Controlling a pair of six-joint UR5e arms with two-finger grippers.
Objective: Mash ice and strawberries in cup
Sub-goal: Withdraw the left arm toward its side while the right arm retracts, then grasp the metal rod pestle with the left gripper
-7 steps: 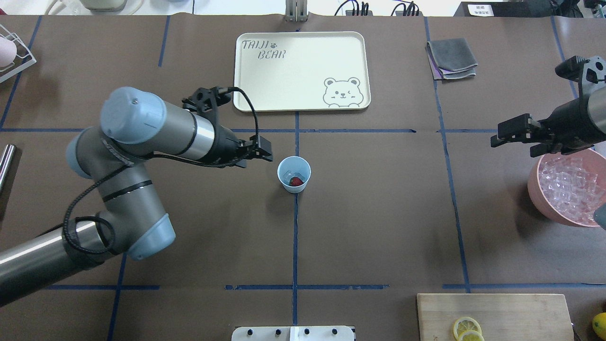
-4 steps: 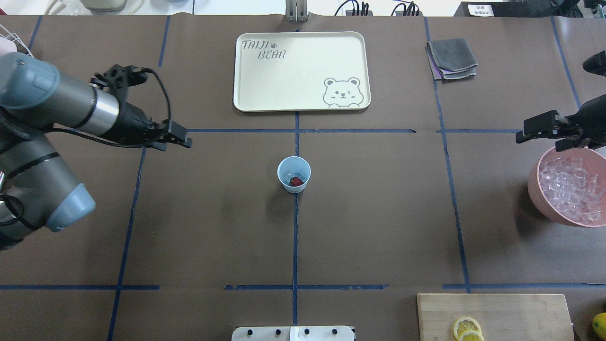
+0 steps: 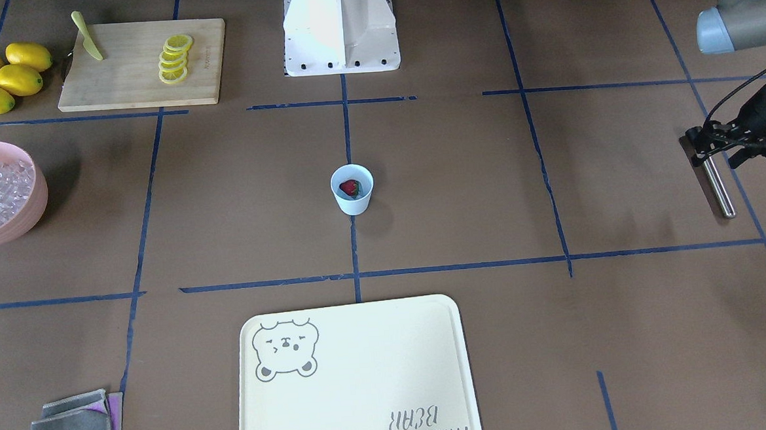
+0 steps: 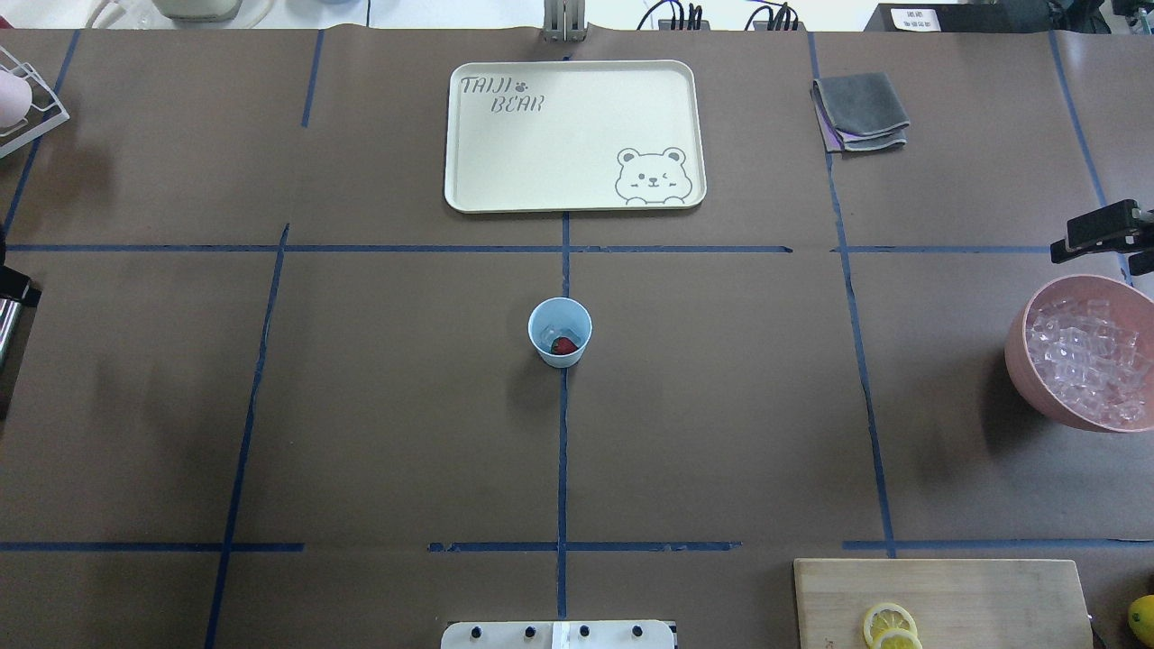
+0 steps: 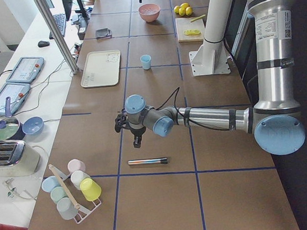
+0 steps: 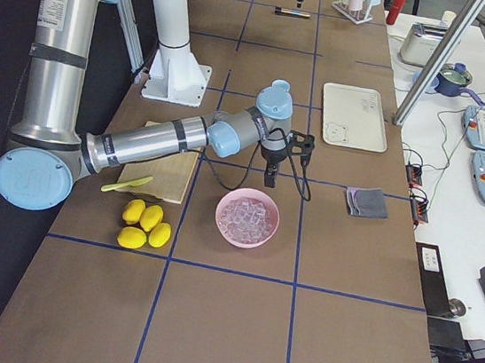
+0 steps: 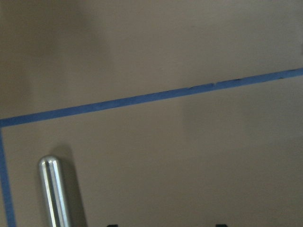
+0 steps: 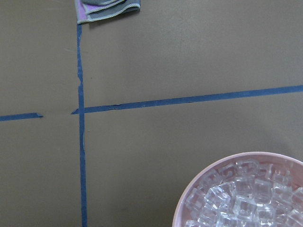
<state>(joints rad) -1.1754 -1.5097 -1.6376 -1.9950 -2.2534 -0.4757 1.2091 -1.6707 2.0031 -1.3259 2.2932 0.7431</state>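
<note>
A brown paper-covered desk, marked off by blue tape lines, seen from behind the robot. At the far left edge the left gripper hangs pointing down over one end of a shiny metal rod that lies flat on the desk, without touching it. Its fingers are spread, and only their dark tips show, set apart, at the bottom of the wrist view. In the middle of the desk, well apart from both arms, the cup stands upright on a tape line. Inside it lies the red strawberry, against the near wall, with a faint clear piece of ice beside it. Beyond the cup lies a cream tray with a bear drawing, and to its right a folded grey cloth. At the right edge sits a pink bowl heaped with clear cubes. The right gripper hovers just past the bowl's far rim, mostly cut off by the frame. One finger and a bit of the other show with a gap between them, so they look spread. A wooden board with lemon slices lies at the near right.
</note>
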